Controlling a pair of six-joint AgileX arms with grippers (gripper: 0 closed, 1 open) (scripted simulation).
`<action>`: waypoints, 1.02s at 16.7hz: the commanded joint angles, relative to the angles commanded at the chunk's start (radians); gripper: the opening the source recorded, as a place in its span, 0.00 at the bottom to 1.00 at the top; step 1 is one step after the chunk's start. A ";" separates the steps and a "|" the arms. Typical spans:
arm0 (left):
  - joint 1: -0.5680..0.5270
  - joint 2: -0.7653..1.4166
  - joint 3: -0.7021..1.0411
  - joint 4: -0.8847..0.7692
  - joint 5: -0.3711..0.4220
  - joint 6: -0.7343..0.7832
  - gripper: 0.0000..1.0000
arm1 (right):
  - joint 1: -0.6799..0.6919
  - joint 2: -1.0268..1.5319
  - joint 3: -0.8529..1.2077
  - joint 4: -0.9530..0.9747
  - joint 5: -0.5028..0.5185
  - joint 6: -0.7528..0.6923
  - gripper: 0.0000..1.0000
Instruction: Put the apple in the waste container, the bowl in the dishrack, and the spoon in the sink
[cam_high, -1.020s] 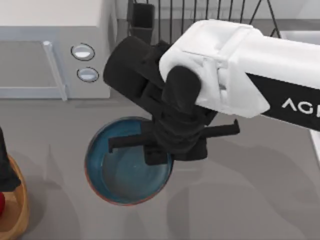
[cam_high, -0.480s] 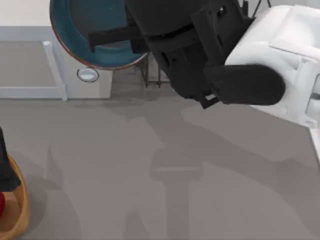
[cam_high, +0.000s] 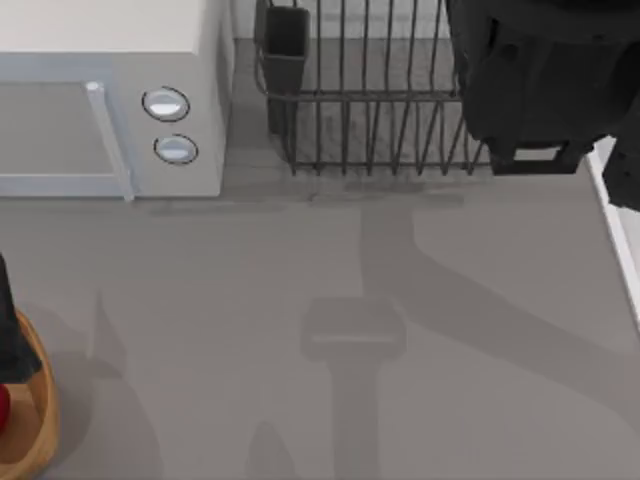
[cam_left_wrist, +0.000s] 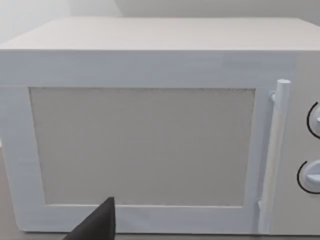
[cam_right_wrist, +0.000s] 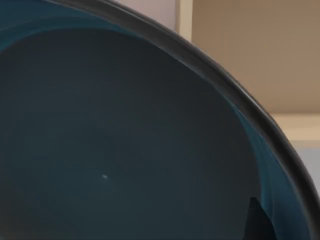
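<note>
Right arm over dishrack, bowl at its wrist camera.
Right arm's dark bulk sits at 1 o'clock above the dishrack (cam_high: 370, 110); its pincer state cannot be told. The bowl (cam_right_wrist: 115, 140) shows its teal inside close to the right wrist camera. Waste container (cam_high: 35, 420) at 8 o'clock holds the apple (cam_high: 3, 408). Left gripper's state cannot be told, facing the microwave (cam_left_wrist: 150, 135).

Dark arm (cam_high: 540, 80) over dishrack (cam_high: 370, 110), seemingly.
</note>
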 joint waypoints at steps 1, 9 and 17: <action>0.000 0.000 0.000 0.000 0.000 0.000 1.00 | 0.000 0.000 0.000 0.000 0.000 0.000 0.00; 0.000 0.000 0.000 0.000 0.000 0.000 1.00 | -0.091 0.112 -0.012 0.108 -0.085 -0.002 0.00; 0.000 0.000 0.000 0.000 0.000 0.000 1.00 | -0.317 0.503 -0.070 0.621 -0.308 -0.010 0.00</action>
